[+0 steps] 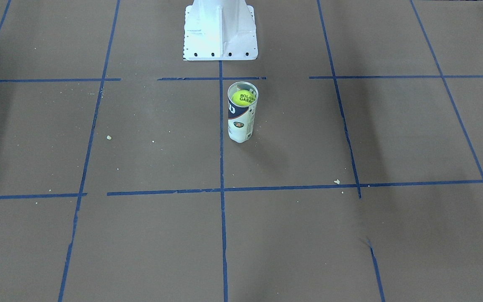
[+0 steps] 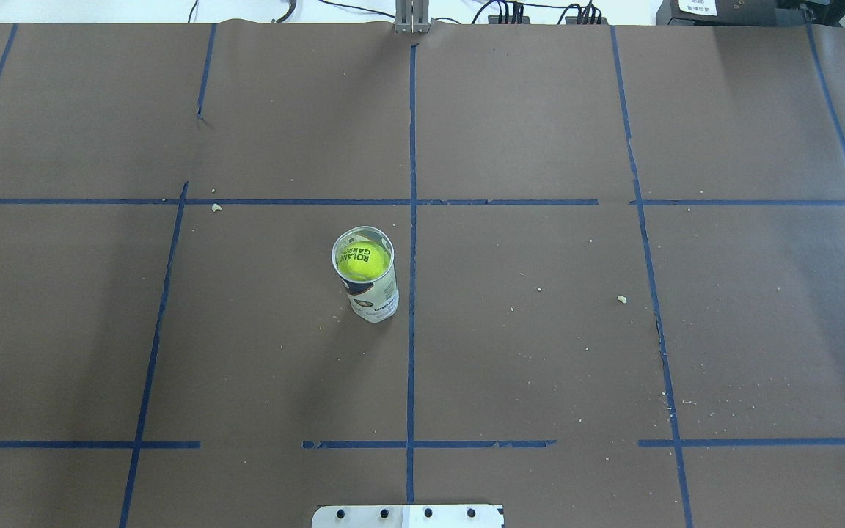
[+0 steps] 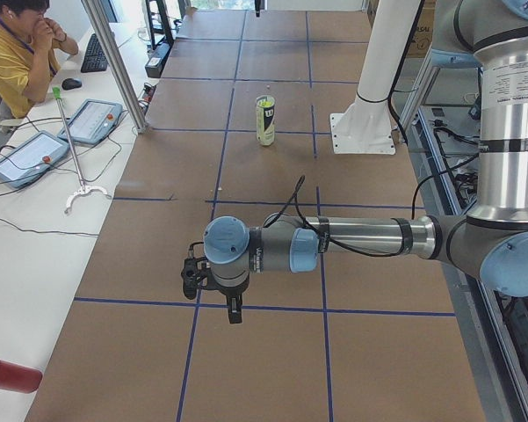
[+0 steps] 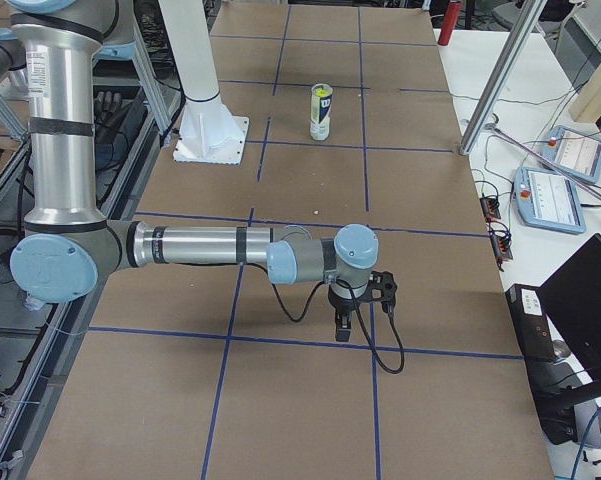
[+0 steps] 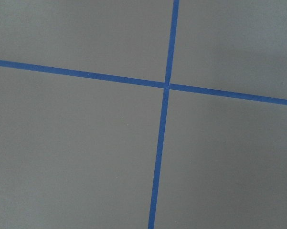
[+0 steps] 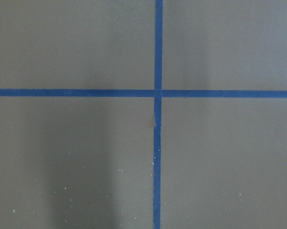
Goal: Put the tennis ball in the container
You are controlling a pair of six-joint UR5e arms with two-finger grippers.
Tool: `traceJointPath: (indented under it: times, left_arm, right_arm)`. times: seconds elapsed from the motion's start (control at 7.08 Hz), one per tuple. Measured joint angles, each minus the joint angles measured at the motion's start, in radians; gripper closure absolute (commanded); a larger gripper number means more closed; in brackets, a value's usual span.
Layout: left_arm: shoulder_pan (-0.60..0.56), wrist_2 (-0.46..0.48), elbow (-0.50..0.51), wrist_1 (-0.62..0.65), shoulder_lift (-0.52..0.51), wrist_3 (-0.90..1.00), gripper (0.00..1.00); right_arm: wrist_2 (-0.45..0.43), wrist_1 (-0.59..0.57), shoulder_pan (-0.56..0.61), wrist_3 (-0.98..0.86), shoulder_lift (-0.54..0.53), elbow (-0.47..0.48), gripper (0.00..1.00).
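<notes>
The clear container [image 1: 241, 123] stands upright near the table's middle, close to a blue tape line. The yellow-green tennis ball [image 1: 243, 98] sits inside it at the open top, lettering up. Both show from above as the container [image 2: 376, 297] and the ball [image 2: 364, 262], and small in the side views as the container [image 3: 264, 123] and the container [image 4: 321, 115]. My left gripper [image 3: 233, 308] hangs over the table's left end, far from the container, and my right gripper [image 4: 342, 328] over the right end. Whether either is open or shut I cannot tell. Both wrist views hold only brown paper and tape.
The white metal base [image 1: 220, 31] stands just behind the container on the robot's side. Small crumbs [image 2: 621, 298] lie scattered on the brown paper. An operator [image 3: 18, 44] sits at a side desk with tablets [image 3: 26, 154].
</notes>
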Motion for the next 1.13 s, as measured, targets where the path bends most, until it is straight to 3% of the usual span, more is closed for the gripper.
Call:
traceJointPath:
  times: [1.13]
  left_arm:
    - [0.001,0.011,-0.009,0.001,-0.002,0.118,0.00]
  right_arm:
    - [0.000,0.000,0.000,0.000,0.000,0.000,0.00]
